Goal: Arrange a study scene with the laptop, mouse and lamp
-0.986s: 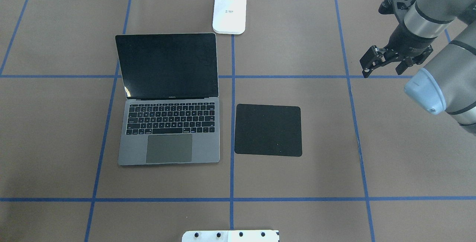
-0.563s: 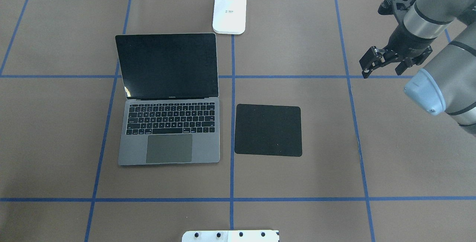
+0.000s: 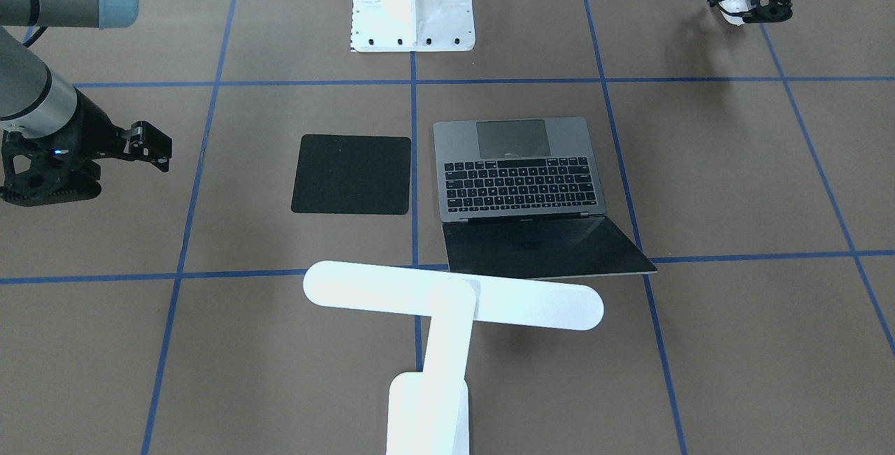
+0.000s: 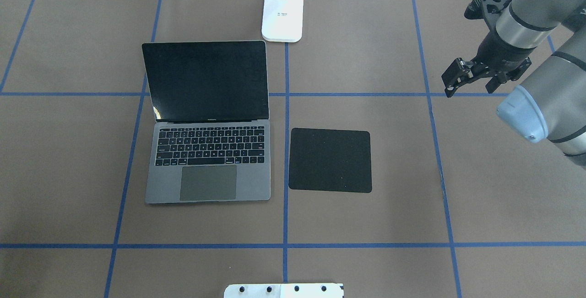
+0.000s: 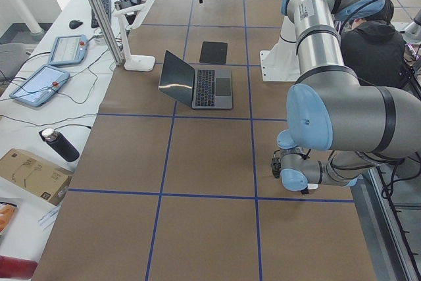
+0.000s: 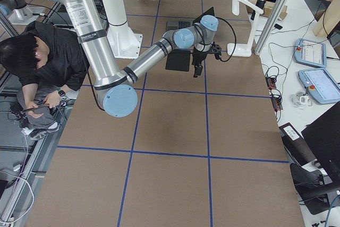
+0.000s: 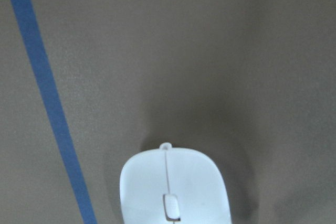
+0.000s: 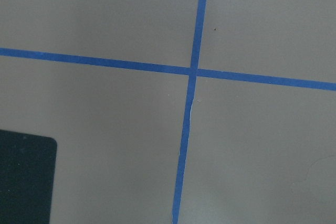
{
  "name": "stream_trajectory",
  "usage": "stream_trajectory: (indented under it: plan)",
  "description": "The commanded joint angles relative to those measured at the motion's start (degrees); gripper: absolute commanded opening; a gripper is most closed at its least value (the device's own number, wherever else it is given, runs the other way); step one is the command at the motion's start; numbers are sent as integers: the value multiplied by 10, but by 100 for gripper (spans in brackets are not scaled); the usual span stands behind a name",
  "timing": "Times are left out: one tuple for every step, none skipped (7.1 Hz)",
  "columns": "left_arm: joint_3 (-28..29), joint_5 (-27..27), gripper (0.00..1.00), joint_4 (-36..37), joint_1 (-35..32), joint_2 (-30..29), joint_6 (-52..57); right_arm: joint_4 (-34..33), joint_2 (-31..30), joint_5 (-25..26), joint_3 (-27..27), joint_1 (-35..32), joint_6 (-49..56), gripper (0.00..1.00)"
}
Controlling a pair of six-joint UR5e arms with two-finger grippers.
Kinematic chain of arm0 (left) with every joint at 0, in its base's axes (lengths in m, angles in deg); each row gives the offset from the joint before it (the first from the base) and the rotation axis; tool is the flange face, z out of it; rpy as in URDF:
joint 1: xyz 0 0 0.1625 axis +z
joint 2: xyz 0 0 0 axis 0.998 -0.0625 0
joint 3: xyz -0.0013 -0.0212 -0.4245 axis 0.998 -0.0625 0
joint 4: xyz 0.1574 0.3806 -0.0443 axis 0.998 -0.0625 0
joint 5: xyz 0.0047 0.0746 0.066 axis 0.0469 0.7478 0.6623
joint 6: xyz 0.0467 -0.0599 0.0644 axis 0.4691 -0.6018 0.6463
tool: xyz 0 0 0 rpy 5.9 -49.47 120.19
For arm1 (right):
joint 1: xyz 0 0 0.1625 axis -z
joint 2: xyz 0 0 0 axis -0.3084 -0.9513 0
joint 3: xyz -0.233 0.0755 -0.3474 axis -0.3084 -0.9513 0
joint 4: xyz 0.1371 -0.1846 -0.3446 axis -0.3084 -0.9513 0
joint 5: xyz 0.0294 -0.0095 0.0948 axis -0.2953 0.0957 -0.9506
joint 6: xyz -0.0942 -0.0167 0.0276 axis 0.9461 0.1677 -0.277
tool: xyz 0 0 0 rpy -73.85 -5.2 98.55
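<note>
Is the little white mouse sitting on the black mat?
No, the black mat lies bare beside the laptop, with nothing on it.

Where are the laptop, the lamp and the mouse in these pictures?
laptop (image 4: pixel 209 146): overhead view, on its keyboard.
lamp (image 3: pixel 531 303): front-facing view, on its bar head.
mouse (image 7: pixel 194 187): left wrist view, on its top shell.

On my brown paper-covered table (image 4: pixel 503 206), gridded with blue tape lines (image 4: pixel 183 246), a black square mat (image 4: pixel 330 160) lies flat. Along the side bench (image 5: pixel 13 129) I see a dark bottle (image 5: pixel 60 145), a cardboard box (image 5: pixel 29 174) and two tablets (image 5: pixel 38 85).
</note>
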Motion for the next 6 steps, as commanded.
stream_trajectory:
  plan:
    - [15, 0, 100, -20, 3, -2, 0, 0, 0, 1, 0, 1, -1, 100]
    - [17, 0, 99, -20, 4, -5, 0, 0, 0, 1, 0, 2, -1, 100]
    - [17, 0, 93, -21, 4, -5, 0, 0, 0, 1, -1, 2, -1, 100]
    - [17, 0, 82, -22, 4, -5, -9, 0, 0, 1, 0, 2, -1, 100]
    - [17, 0, 71, -32, 4, -6, -15, 0, 0, 1, 0, 3, -1, 100]
    - [17, 0, 62, -40, 7, -6, -24, 0, 0, 1, 0, 3, -2, 100]
